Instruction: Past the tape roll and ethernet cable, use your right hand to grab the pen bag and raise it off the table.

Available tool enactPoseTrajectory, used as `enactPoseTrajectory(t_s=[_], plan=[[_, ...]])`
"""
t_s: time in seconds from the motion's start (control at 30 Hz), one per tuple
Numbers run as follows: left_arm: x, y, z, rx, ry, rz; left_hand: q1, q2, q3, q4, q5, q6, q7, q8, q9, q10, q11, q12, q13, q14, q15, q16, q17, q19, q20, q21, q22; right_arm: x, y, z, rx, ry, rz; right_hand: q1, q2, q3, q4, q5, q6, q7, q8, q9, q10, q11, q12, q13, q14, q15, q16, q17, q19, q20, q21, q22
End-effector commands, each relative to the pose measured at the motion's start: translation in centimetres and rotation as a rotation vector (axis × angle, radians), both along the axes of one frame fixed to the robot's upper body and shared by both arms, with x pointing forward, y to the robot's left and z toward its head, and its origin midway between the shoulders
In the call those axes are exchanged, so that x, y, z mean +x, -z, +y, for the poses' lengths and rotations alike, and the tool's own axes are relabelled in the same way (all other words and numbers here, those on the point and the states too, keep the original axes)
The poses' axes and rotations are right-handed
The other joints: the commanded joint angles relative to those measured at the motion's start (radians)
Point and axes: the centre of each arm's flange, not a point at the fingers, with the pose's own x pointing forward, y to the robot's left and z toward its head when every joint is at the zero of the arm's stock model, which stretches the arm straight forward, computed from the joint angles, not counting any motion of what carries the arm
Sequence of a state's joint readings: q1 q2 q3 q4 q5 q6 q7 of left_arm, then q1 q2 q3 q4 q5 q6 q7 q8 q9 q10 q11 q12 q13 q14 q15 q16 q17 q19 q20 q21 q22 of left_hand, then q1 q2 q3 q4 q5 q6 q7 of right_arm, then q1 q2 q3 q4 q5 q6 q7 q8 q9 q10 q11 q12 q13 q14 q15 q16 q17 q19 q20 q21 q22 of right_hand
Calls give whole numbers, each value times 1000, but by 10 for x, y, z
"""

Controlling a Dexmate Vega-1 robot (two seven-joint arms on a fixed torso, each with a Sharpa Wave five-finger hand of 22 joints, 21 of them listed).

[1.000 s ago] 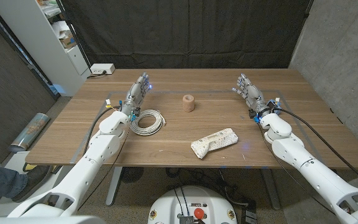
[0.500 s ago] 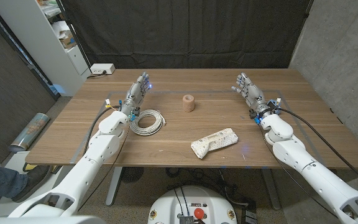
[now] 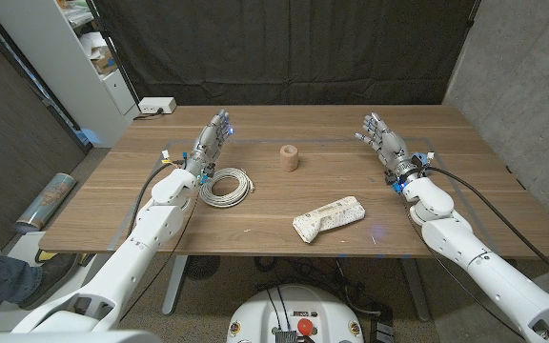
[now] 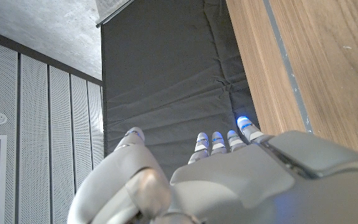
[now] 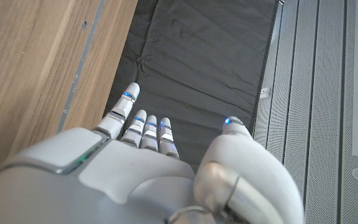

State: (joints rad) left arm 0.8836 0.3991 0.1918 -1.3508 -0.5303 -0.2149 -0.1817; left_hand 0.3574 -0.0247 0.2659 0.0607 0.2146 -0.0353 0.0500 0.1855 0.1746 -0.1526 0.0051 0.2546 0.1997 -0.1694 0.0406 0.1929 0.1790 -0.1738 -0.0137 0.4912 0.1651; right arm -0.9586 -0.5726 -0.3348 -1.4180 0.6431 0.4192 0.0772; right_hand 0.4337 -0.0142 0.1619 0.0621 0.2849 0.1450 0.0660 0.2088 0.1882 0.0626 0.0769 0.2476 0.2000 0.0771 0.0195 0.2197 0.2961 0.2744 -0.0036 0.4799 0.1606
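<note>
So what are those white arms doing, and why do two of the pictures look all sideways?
Those white arms belong to a robot standing at a wooden table. A camera on its head looks down, so you see both arms reaching in. Each arm ends in a hand with fingers: the left hand and the right hand. Both hands are open and hold nothing.

The sideways pictures come from small cameras on the wrists. Each looks along the palm of its own hand, so the table looks tipped.

On the table lie a coiled white ethernet cable beside the left arm, a small tan tape roll in the middle, and a long whitish patterned pen bag nearer the robot. The right hand is meant to pick up the bag, but isn't touching it yet.
</note>
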Motion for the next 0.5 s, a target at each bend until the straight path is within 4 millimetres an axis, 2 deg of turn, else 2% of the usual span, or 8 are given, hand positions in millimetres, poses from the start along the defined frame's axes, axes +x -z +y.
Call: enactPoseTrajectory(t_s=[0.03,0.5], plan=[[-3,-2,-4,3,8,-1,4,0,0,-6,4,3,5,6,4,5,0,-7,0,0,1,5,4,-124,9,-7,6,-11,4,-3,-23,-15,-23,8,5,2,-5,7,8,1,8,4,11,1,-3,-1,13,0,7,-1,10,-1,-2,5],[-3,1,-9,3,19,7,0,-2,-4,-7,5,14,10,9,4,9,1,-10,-2,1,0,5,4,-121,9,-16,6,-19,5,-4,-28,-26,-52,7,6,1,-6,7,13,0,7,4,21,-1,-4,-2,18,-2,8,-5,20,0,-7,5]])
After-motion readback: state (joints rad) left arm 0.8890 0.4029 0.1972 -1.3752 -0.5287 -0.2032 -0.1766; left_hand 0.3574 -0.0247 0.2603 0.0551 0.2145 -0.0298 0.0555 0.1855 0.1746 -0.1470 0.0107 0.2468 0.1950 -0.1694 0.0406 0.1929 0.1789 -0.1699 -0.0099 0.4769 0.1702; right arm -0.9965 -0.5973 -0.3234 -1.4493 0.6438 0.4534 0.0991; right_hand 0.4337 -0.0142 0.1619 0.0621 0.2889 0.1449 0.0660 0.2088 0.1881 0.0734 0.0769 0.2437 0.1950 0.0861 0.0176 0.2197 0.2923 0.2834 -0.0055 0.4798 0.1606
